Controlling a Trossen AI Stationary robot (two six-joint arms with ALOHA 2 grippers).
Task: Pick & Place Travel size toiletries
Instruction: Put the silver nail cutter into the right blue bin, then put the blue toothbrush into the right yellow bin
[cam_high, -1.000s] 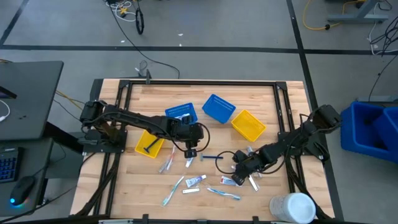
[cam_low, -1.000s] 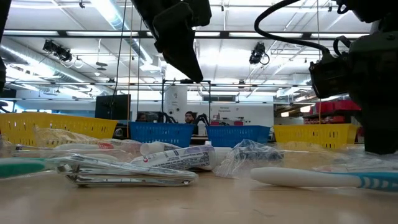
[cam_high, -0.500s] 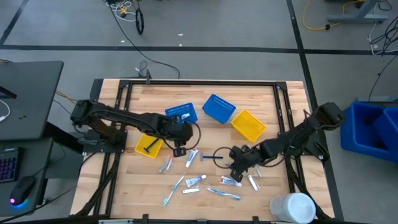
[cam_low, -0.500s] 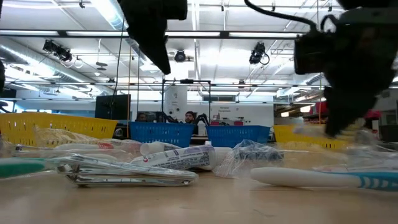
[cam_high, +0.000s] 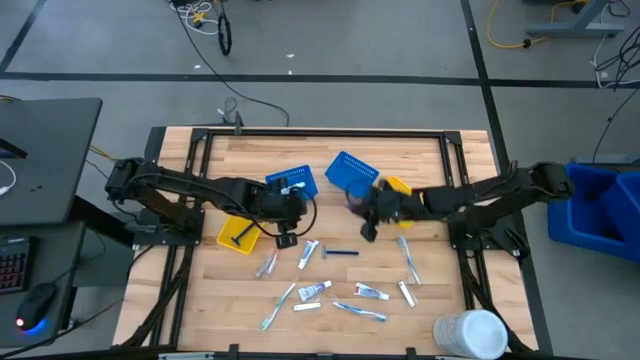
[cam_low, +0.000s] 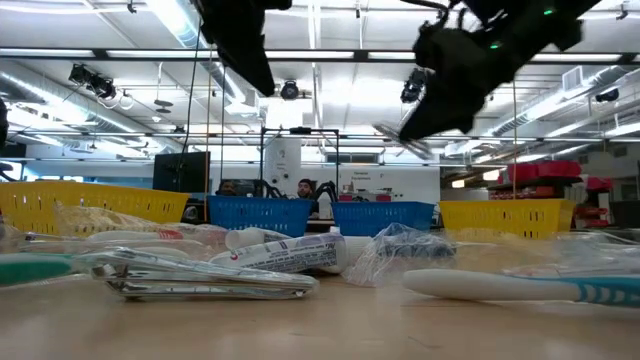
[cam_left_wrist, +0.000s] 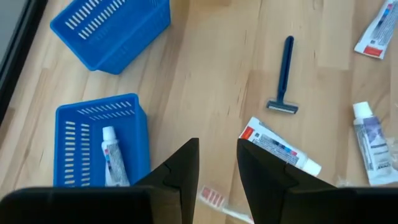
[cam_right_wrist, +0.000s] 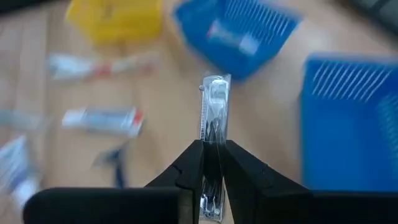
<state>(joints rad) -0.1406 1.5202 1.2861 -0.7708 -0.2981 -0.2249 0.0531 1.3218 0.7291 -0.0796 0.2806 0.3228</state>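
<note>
Right gripper (cam_high: 366, 212) has left the pile at the front of the table and swung toward the middle, now raised beside the tilted blue basket (cam_high: 351, 173). Its fingers pinch a slim clear-wrapped toiletry (cam_right_wrist: 214, 112), lifted clear of the wood. Left gripper (cam_high: 285, 226) has pulled back a little toward the other blue basket (cam_high: 292, 184), which holds one white tube (cam_left_wrist: 112, 163); fingers narrowly parted, nothing between them. Dark blue razor (cam_high: 340, 253) lies alone mid-table. Remaining tubes and toothbrushes (cam_high: 330, 291) are scattered along the front edge. Open wood lies behind the baskets.
</note>
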